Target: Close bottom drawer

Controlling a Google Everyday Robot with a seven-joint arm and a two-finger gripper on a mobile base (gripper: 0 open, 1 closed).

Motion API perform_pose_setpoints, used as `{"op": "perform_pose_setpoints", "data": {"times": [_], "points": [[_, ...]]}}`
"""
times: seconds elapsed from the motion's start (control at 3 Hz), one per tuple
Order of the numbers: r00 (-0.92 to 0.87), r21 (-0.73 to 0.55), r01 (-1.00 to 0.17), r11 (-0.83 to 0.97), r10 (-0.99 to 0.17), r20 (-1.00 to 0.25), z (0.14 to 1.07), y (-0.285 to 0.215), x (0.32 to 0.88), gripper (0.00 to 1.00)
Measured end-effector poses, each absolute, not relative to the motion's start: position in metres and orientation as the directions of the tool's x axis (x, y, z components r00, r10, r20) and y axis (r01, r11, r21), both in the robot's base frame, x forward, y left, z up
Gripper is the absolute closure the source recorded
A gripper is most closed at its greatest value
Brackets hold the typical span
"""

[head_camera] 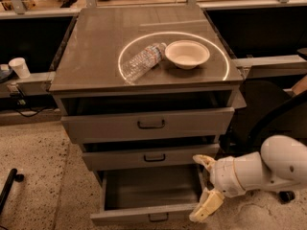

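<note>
The bottom drawer [144,215] is the lowest of the grey cabinet's three and stands pulled out, its empty inside showing. Its slim front panel has a small dark handle [158,218]. My gripper [204,184] is at the drawer's right front corner, on a white arm reaching in from the right. It is open and holds nothing. One finger [202,160] is up near the middle drawer's lower right corner. The other finger [206,207] is beside the right end of the bottom drawer's front panel.
The middle drawer [153,157] and top drawer [148,124] each stand slightly out. A plastic bottle [142,61] and a white bowl [187,54] lie on the cabinet top. A paper cup [19,67] sits on the left ledge. A dark office chair [268,109] is to the right.
</note>
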State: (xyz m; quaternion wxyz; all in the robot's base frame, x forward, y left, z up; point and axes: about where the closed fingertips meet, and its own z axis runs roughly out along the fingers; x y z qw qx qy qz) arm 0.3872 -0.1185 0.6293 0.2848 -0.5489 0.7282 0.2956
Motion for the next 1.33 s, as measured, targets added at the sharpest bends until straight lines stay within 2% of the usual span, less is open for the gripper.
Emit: {"op": "perform_pose_setpoints", "data": {"times": [0.67, 1.0, 1.33], "points": [[-0.218, 0.108, -0.965, 0.24, -0.499, -0.839, 0.552, -0.093, 0.406, 0.0], [-0.199, 0.116, -0.973, 0.201, -0.466, -0.862, 0.509, -0.07, 0.403, 0.0], [-0.199, 0.116, -0.973, 0.201, -0.466, -0.862, 0.509, -0.07, 0.403, 0.0]]}}
